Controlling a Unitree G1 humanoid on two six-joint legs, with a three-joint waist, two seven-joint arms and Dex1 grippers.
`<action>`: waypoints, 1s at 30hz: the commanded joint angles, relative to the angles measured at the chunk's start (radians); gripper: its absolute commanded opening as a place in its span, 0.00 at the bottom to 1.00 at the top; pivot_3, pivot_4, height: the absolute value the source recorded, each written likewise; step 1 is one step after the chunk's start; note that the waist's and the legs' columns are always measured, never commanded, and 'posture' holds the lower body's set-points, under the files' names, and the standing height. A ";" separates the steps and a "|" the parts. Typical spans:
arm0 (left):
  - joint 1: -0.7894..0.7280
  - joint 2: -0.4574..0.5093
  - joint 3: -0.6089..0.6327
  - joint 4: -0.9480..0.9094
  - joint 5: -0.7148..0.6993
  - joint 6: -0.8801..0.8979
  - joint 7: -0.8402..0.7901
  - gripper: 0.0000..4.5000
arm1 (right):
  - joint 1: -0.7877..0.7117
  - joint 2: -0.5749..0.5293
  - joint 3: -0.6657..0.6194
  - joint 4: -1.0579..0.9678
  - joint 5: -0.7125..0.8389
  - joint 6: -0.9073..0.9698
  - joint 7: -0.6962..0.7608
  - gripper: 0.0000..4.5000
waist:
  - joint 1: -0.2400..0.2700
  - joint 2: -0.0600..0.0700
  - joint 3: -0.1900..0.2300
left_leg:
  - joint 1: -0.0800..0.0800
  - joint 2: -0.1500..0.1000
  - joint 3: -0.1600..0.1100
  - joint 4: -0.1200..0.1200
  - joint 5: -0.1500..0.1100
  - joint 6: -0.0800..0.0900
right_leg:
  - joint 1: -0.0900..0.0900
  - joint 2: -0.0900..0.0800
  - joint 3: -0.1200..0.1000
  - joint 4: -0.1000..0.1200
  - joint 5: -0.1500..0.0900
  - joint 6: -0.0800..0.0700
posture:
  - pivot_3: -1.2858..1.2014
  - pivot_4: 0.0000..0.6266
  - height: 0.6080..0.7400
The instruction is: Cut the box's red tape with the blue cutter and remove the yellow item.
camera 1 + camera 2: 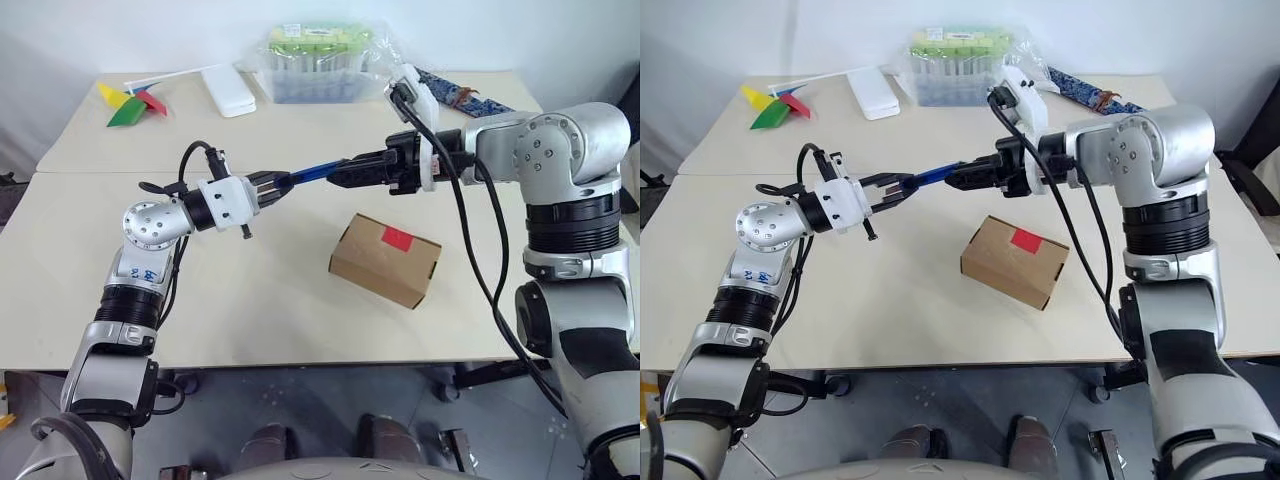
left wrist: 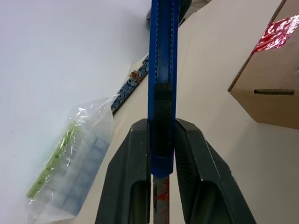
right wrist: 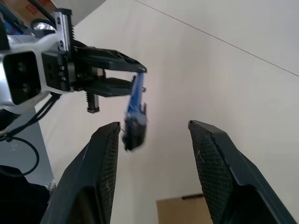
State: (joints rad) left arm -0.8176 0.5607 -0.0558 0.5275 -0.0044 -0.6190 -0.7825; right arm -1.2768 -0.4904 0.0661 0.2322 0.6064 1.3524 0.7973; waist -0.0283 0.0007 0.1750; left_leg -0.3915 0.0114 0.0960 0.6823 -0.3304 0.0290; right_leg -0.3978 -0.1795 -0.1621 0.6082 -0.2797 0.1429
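1. Midair, the blue cutter [image 1: 312, 172] hangs above the table [image 1: 250, 300], behind the box [image 1: 385, 258]; the left gripper [image 2: 161, 154] pinches one end.
2. Right gripper [image 3: 152, 140] spread around the far end, not touching: close squarely before the left lets go.
3. Red tape [image 1: 397, 237] uncut; contents hidden, blade unclear.

Brown box [image 1: 385, 259] shut on the table, red tape [image 1: 398, 238] intact on top, blue cutter [image 1: 318, 172] held level above.
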 commanded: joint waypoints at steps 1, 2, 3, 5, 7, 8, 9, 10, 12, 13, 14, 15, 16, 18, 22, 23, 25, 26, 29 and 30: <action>-0.025 0.013 0.015 -0.014 -0.004 -0.014 0.013 0.09 | -0.043 0.015 -0.030 0.007 0.012 -0.018 0.008 0.54 | 0.001 0.000 0.000 | 0.000 0.000 0.000 0.000 0.000 0.000 | 0.000 0.000 0.000 0.000 0.000 0.000 | 0.52 0.24 1.00; -0.022 0.013 0.015 -0.017 -0.005 -0.013 0.013 0.09 | -0.047 0.018 -0.032 0.013 0.012 -0.018 0.008 0.54 | 0.000 0.000 0.000 | 0.000 0.000 0.000 0.000 0.000 0.000 | 0.000 0.000 0.000 0.000 0.000 0.000 | 0.52 0.24 1.00; -0.021 0.013 0.015 -0.019 -0.005 -0.013 0.013 0.09 | -0.049 0.019 -0.031 0.016 0.012 -0.020 0.010 0.54 | 0.000 0.000 0.000 | 0.000 0.000 0.000 0.000 0.000 0.000 | 0.000 0.000 0.000 0.000 0.000 0.000 | 0.52 0.24 1.00; -0.019 0.013 0.015 -0.021 -0.006 -0.012 0.013 0.09 | -0.052 0.020 -0.030 0.020 0.011 -0.023 0.014 0.54 | 0.000 0.000 0.000 | 0.000 0.000 0.000 0.000 0.000 0.000 | 0.000 0.000 0.000 0.000 0.000 0.000 | 0.52 0.24 1.00; -0.019 0.013 0.015 -0.021 -0.006 -0.013 0.013 0.09 | -0.056 0.026 -0.035 0.029 0.012 -0.027 0.014 0.54 | 0.000 0.000 0.000 | 0.000 0.000 0.000 0.000 0.000 0.000 | 0.000 0.000 0.000 0.000 0.000 0.000 | 0.52 0.24 1.00; -0.019 0.013 0.015 -0.021 -0.006 -0.013 0.014 0.09 | -0.058 0.027 -0.036 0.032 0.013 -0.028 0.014 0.54 | 0.000 0.000 0.000 | 0.000 0.000 0.000 0.000 0.000 0.000 | 0.000 0.000 0.000 0.000 0.000 0.000 | 0.52 0.24 1.00; -0.018 0.013 0.015 -0.023 -0.007 -0.012 0.013 0.09 | -0.060 0.030 -0.042 0.034 0.016 -0.027 0.012 0.54 | 0.000 0.000 0.000 | 0.000 0.000 0.000 0.000 0.000 0.000 | 0.000 0.000 0.000 0.000 0.000 0.000 | 0.52 0.24 1.00; -0.017 0.013 0.015 -0.025 -0.007 -0.012 0.014 0.09 | -0.062 0.034 -0.049 0.039 0.019 -0.026 0.010 0.54 | 0.000 0.000 0.000 | 0.000 0.000 0.000 0.000 0.000 0.000 | 0.000 0.000 0.000 0.000 0.000 0.000 | 0.52 0.24 1.00; -0.015 0.012 0.015 -0.027 -0.008 -0.010 0.014 0.09 | -0.061 0.037 -0.051 0.039 0.022 -0.023 0.013 0.54 | 0.000 0.000 0.000 | 0.000 0.000 0.000 0.000 0.000 0.000 | 0.000 0.000 0.000 0.000 0.000 0.000 | 0.52 0.24 1.00; -0.015 0.011 0.015 -0.026 -0.008 -0.010 0.014 0.09 | -0.059 0.038 -0.052 0.037 0.023 -0.022 0.015 0.54 | 0.000 0.000 0.000 | 0.000 0.000 0.000 0.000 0.000 0.000 | 0.000 0.000 0.000 0.000 0.000 0.000 | 0.52 0.24 1.00; -0.014 0.012 0.015 -0.027 -0.008 -0.009 0.014 0.09 | -0.059 0.041 -0.055 0.037 0.026 -0.018 0.016 0.54 | 0.000 0.000 0.000 | 0.000 0.000 0.000 0.000 0.000 0.000 | 0.000 0.000 0.000 0.000 0.000 0.000 | 0.52 0.24 1.00; -0.014 0.012 0.015 -0.028 -0.008 -0.009 0.014 0.09 | -0.059 0.043 -0.059 0.037 0.027 -0.017 0.015 0.50 | 0.000 0.000 0.000 | 0.000 0.000 0.000 0.000 0.000 0.000 | 0.000 0.000 0.000 0.000 0.000 0.000 | 0.52 0.24 1.00; -0.014 0.012 0.016 -0.028 -0.009 -0.009 0.014 0.09 | -0.059 0.044 -0.062 0.037 0.029 -0.016 0.015 0.46 | 0.000 0.000 0.000 | 0.000 0.000 0.000 0.000 0.000 0.000 | 0.000 0.000 0.000 0.000 0.000 0.000 | 0.52 0.24 1.00; -0.014 0.012 0.016 -0.028 -0.009 -0.008 0.013 0.09 | -0.054 0.037 -0.052 0.025 0.033 -0.011 0.025 0.34 | 0.000 0.000 0.000 | 0.000 0.000 0.000 0.000 0.000 0.000 | 0.000 0.000 0.000 0.000 0.000 0.000 | 0.52 0.24 1.00; -0.015 0.013 0.016 -0.027 -0.008 -0.009 0.015 0.09 | -0.043 0.033 -0.045 -0.001 0.041 0.009 0.032 0.05 | 0.001 0.000 0.000 | 0.000 0.000 0.000 0.000 0.000 0.000 | 0.000 0.000 0.000 0.000 0.000 0.000 | 0.52 0.24 1.00; -0.015 0.013 0.016 -0.027 -0.007 -0.009 0.016 0.09 | -0.041 0.033 -0.044 -0.007 0.041 0.012 0.031 0.03 | 0.000 0.000 0.000 | -0.001 0.000 0.000 0.000 0.000 0.000 | 0.000 0.000 -0.001 0.000 0.000 0.000 | 0.52 0.24 1.00; -0.017 0.012 0.017 -0.022 -0.007 -0.010 0.017 0.09 | -0.037 0.034 -0.040 -0.012 0.037 0.011 0.028 0.03 | 0.000 0.000 0.000 | -0.001 0.000 0.000 0.000 0.000 0.000 | 0.000 0.000 -0.001 0.000 0.000 0.000 | 0.52 0.24 1.00; -0.018 0.012 0.017 -0.020 -0.007 -0.009 0.018 0.09 | -0.034 0.034 -0.038 -0.015 0.036 0.011 0.027 0.03 | 0.000 0.000 0.000 | -0.001 0.000 0.000 0.000 0.000 0.000 | 0.000 0.000 -0.001 0.000 0.000 0.000 | 0.52 0.24 1.00; -0.022 0.009 0.017 -0.014 -0.014 0.010 0.012 0.09 | -0.030 0.034 -0.033 -0.020 0.030 0.004 0.024 0.03 | 0.000 0.000 0.000 | -0.001 0.000 0.000 0.000 0.000 0.000 | 0.000 0.000 -0.001 0.000 0.000 0.000 | 0.52 0.24 1.00; -0.023 0.009 0.016 -0.011 -0.016 0.018 0.008 0.09 | -0.031 0.034 -0.033 -0.020 0.028 0.002 0.023 0.03 | 0.000 0.000 0.000 | -0.001 0.000 0.000 0.000 0.000 0.000 | 0.000 0.000 -0.001 0.000 0.000 0.000 | 0.52 0.24 1.00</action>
State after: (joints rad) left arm -0.8176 0.5624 -0.0567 0.5208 -0.0063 -0.6195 -0.7835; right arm -1.2963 -0.4585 0.0367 0.2610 0.6063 1.3538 0.8011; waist -0.0285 0.0005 0.1751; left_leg -0.3921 0.0113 0.0959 0.6823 -0.3304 0.0290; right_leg -0.3978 -0.1796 -0.1628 0.6082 -0.2797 0.1429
